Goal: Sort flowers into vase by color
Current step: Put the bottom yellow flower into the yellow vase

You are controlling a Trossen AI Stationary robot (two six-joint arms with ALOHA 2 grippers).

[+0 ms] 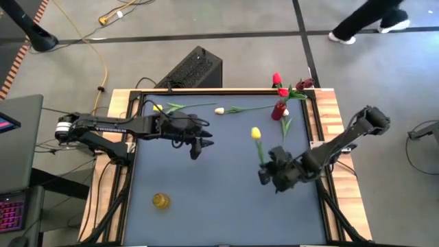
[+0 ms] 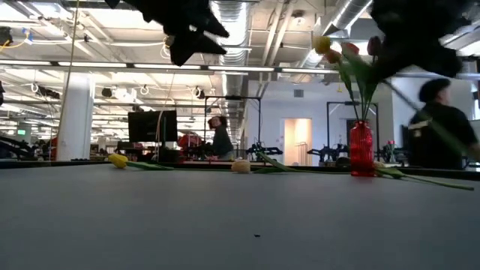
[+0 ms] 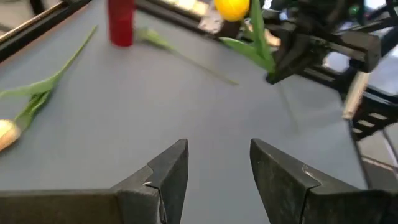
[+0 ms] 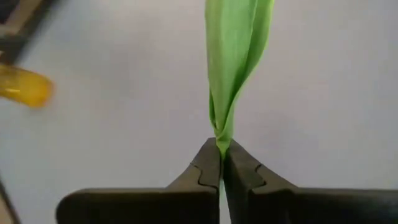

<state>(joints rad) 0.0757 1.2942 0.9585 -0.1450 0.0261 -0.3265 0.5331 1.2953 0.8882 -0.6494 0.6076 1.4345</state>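
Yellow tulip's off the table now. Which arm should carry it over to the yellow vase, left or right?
Left. The right gripper is already shut on the yellow tulip by its stem. The left gripper is open and empty, and nearer the yellow vase, so a handover makes sense.

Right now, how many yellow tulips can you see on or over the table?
2. One yellow tulip lies near the table's far left corner; the other yellow tulip is held by the right gripper. Others may be hidden.

Matt table, glossy vases, plastic fingers

The table top [image 1: 219, 185] is smooth matt grey-blue; wooden rim [image 1: 333, 113]; red vase [image 2: 361, 148] glossy ribbed glass; right gripper [image 4: 220, 177] fingers matt black plastic.
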